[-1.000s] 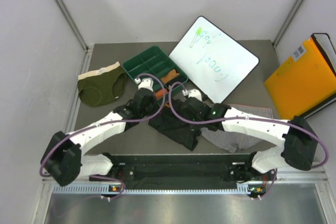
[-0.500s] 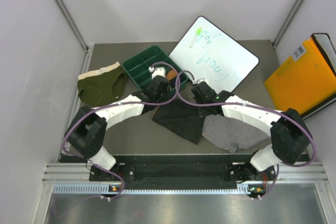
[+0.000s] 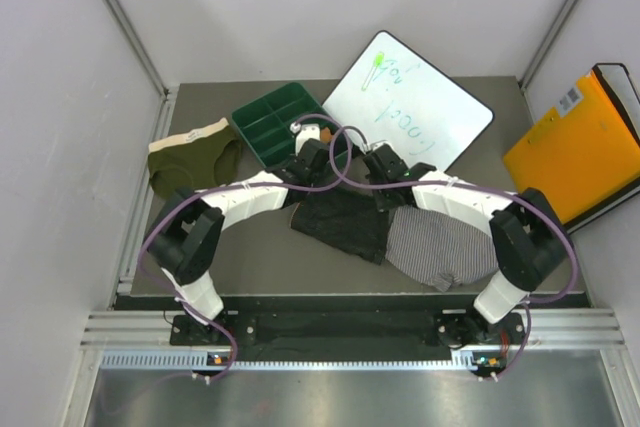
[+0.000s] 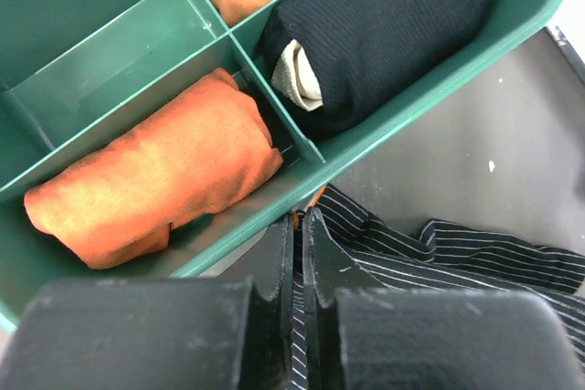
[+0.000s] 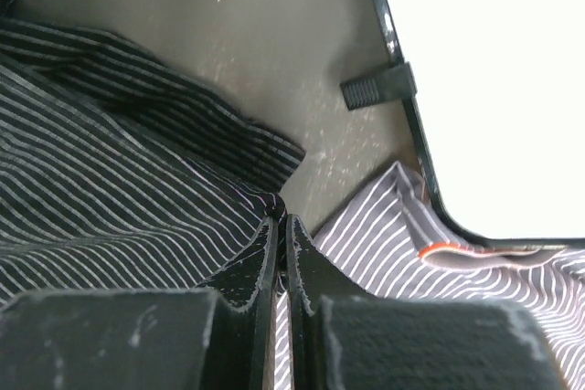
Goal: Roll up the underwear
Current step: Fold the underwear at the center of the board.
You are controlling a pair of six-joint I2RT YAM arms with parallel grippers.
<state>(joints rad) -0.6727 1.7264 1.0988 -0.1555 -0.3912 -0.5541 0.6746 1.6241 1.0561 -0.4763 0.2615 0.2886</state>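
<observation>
Tools at mid-counter: the left tool [image 4: 297,224], its two black fingers pressed together, pinches the far edge of the black pinstriped briefs [image 4: 439,248] just beside the near wall of the green plastic tray [image 4: 110,43]. The right tool [image 5: 280,221] is clamped on the same edge, where the thin cloth puckers. Those briefs lie spread on the grey counter [image 3: 260,257] between both arms. Touching them on the right lie the grey-white striped briefs [image 3: 440,247], soft and rumpled. The olive briefs [image 3: 195,162], cream-banded, lie flat well apart on the left. Tray compartments hold orange rolls [image 4: 155,171] and a black roll [image 4: 393,25]. Beyond, a glossy whiteboard [image 3: 410,112] carries green handwriting, upside down but legible. An orange folder [image 3: 575,152] bears a barcode label.
</observation>
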